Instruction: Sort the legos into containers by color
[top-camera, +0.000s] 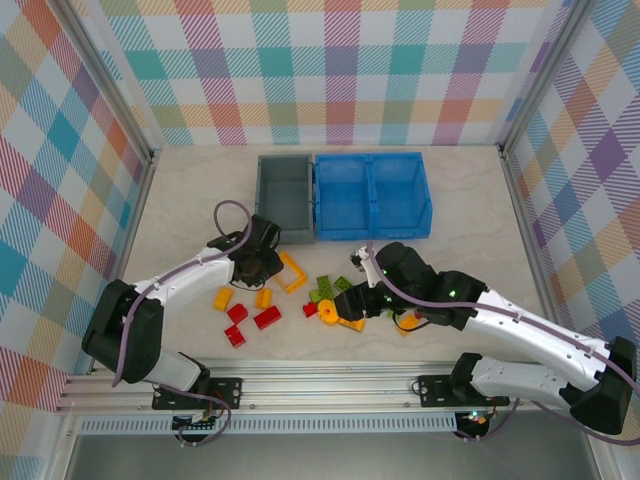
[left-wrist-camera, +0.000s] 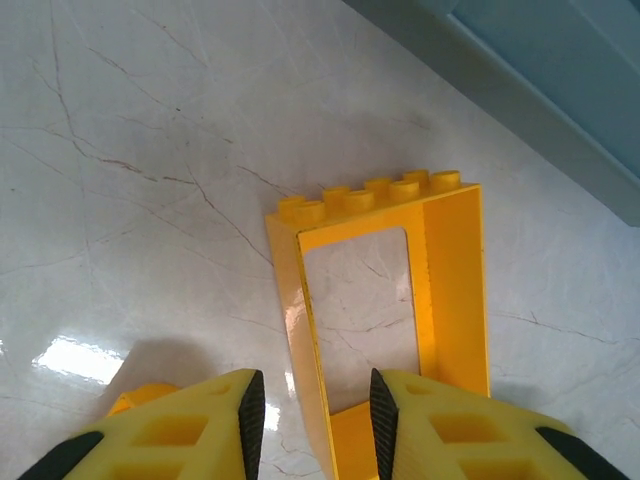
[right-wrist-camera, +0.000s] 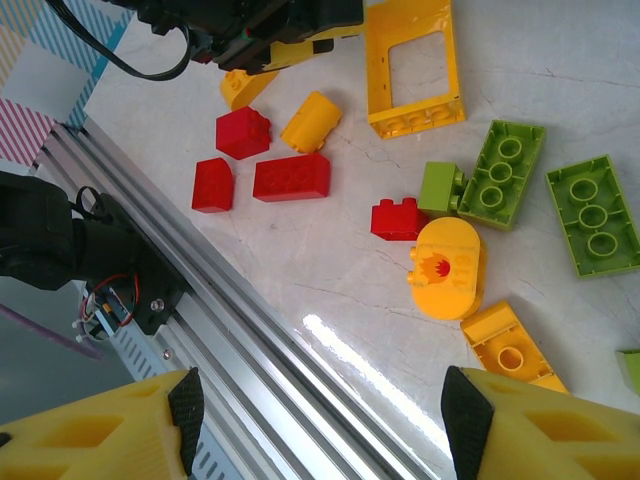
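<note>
Plaid walls in pastel checks close round a pale marbled counter (top-camera: 470, 250). At its far side we see the grey bin (top-camera: 285, 195) and the blue bin (top-camera: 372, 193) standing side by side and touching, the blue one split into two compartments. The legos lie loose on the near half of the counter, between the two arms. Near the left arm (top-camera: 180, 280) we count a yellow brick (top-camera: 222, 297), a second yellow brick (top-camera: 263, 298) and three red bricks (top-camera: 267, 318). Toward the middle lie lime green bricks (right-wrist-camera: 502, 172), a small red brick (right-wrist-camera: 398, 218) and a round yellow piece (right-wrist-camera: 447, 268), the small red one just beside the round one.

The yellow frame (left-wrist-camera: 380, 300) lies flat on the counter just in front of the grey bin, its studs at the far end. The left jaws stand narrow, astride one long side of that frame. From the left wrist we see a black pad (left-wrist-camera: 250, 415) on each side of it, with a sliver of gap either way, so we read no grip. The right jaws hang wide near the green bricks, fingertips (right-wrist-camera: 185, 405) far apart and holding nothing. Below them we see the aluminium rail (right-wrist-camera: 250, 330) at the counter's near edge.
</note>
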